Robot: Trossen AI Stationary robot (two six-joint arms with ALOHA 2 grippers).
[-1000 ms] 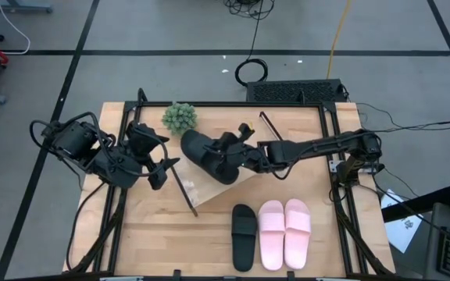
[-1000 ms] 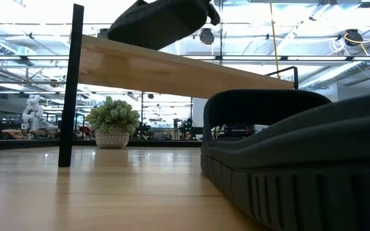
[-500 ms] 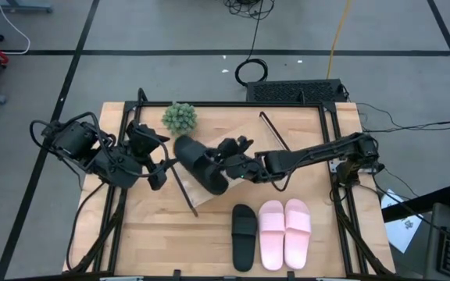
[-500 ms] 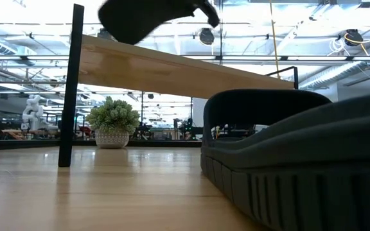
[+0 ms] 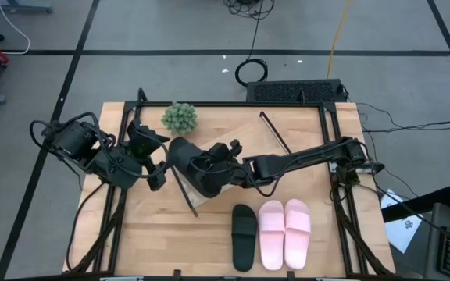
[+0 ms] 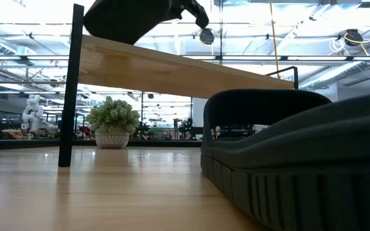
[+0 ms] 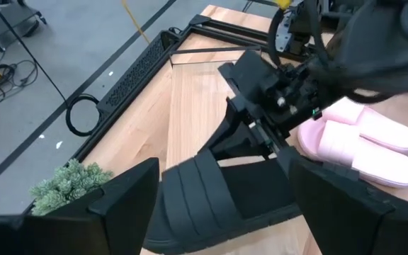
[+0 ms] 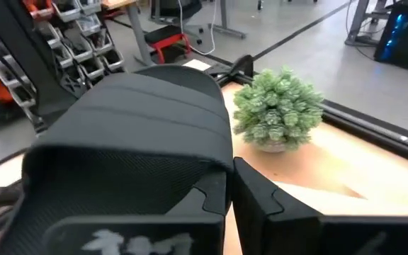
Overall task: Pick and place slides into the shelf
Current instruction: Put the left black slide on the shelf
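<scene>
A: Where is the right hand sitting?

B: It is reaching out over the middle of the light-wood table, with its two dark fingers pressed together on the side edge of a matte black open-toe slide sandal. The sandal is hanging in the air over the left end of the long light-wood shelf board with thin black wire end frames, its toe pointing toward the left arm.

A: Is the sandal touching the board?

B: In the low view its dark underside is showing just above the board's upper edge; I cannot tell whether the two are touching.

A: And the left hand?

B: It is waiting near the table's left side, just beside the sandal's toe, with its fingers standing wide apart and gripping nothing.

A: What about the remaining slides?

B: They are lying on the table near its front edge, toes pointing toward the shelf. The second matte black slide sandal is lying on the left, and the two pale pink slide sandals are lying just beside it, the pink ones touching side by side.

A: Anything else on the table?

B: A small green plant in a pale pot is standing at the back, near the shelf's left end.
</scene>
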